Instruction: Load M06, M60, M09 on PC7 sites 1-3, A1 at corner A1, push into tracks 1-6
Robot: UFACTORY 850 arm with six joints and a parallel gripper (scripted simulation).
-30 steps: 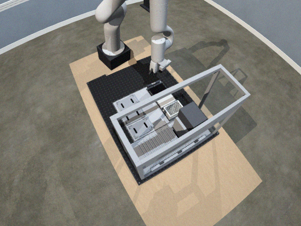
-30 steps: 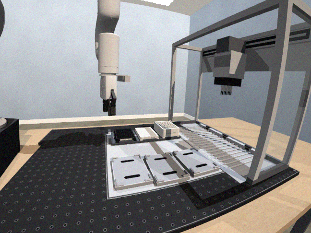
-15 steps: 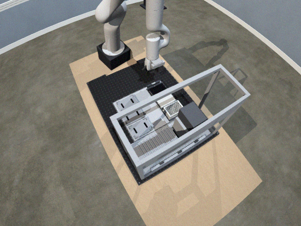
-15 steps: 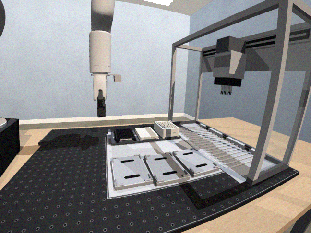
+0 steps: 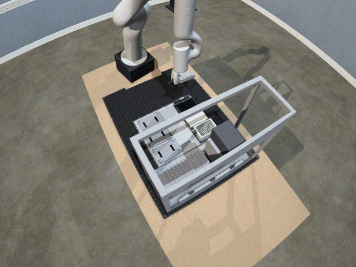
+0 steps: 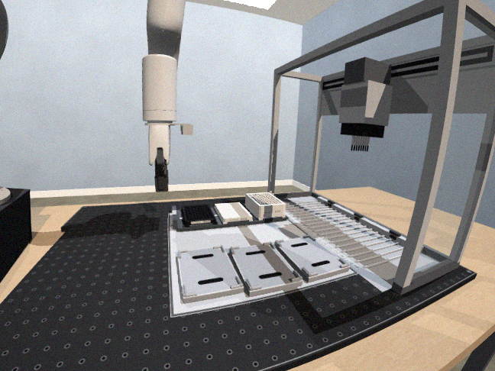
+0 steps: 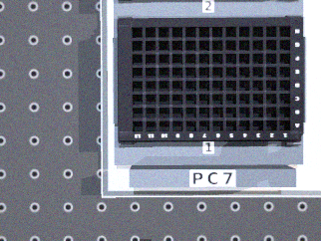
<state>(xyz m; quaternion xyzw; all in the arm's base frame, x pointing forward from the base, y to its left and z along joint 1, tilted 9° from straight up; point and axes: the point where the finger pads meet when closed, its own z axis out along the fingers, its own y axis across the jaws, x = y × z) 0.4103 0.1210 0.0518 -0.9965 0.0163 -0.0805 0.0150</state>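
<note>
The carrier PC7 [image 7: 212, 177] lies on the pale apron in front of the rails [image 6: 349, 233], with its labelled handle end towards the arm's base. A black 96-well plate [image 7: 206, 82] sits flat on site 1; it also shows in the exterior and top views [image 6: 196, 214] [image 5: 185, 104]. A white flat plate [image 6: 231, 211] sits on site 2 and a white deep-well block [image 6: 265, 204] on site 3. My gripper [image 6: 160, 175] hangs well above the carrier's handle end, pointing straight down. It is open and holds nothing. Its fingers are outside the wrist view.
Three grey nests with slots [image 6: 208, 273] [image 6: 266, 269] [image 6: 313, 259] stand empty in a row beside the carrier. The instrument's grey frame [image 5: 218, 100] spans the rails, and a dark pipetting head [image 6: 365, 99] hangs inside it. The arm's black base block [image 5: 134, 64] stands behind.
</note>
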